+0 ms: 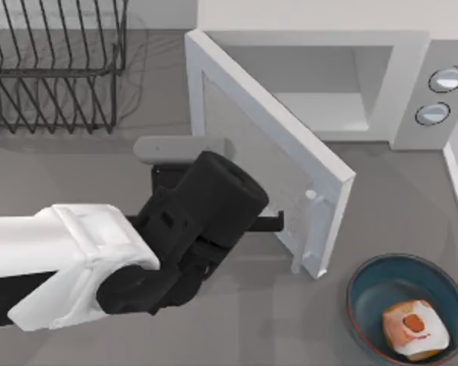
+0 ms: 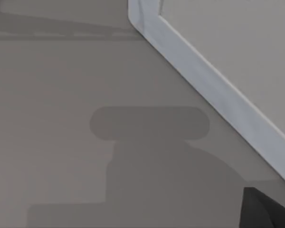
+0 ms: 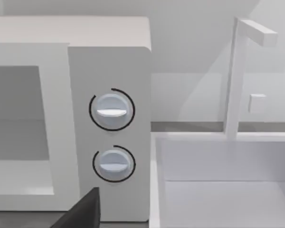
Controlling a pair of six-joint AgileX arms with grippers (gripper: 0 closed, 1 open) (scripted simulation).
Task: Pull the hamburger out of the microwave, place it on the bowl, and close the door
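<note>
The hamburger point(image 1: 414, 326) already sits in the bowl point(image 1: 366, 286) at five o'clock; the microwave point(image 1: 412, 99) cavity is bare. What's left is the door point(image 1: 290, 152), half-open, my left gripper point(image 1: 278, 221) just behind it, fingers' spread untellable

The left arm's black wrist point(image 1: 214, 206) covers its own gripper, so the fingers can't be read, and it hides part of the door point(image 1: 275, 145). The dish rack point(image 1: 53, 69) runs off the top and left edges. The bowl point(image 1: 364, 284) is clipped by the bottom edge, and the hamburger point(image 1: 414, 328) hides part of its floor. In the right wrist view the microwave point(image 3: 109, 61) is cut at the left edge. A dark sliver point(image 3: 83, 213) at the bottom edge is too partial to identify.
</note>
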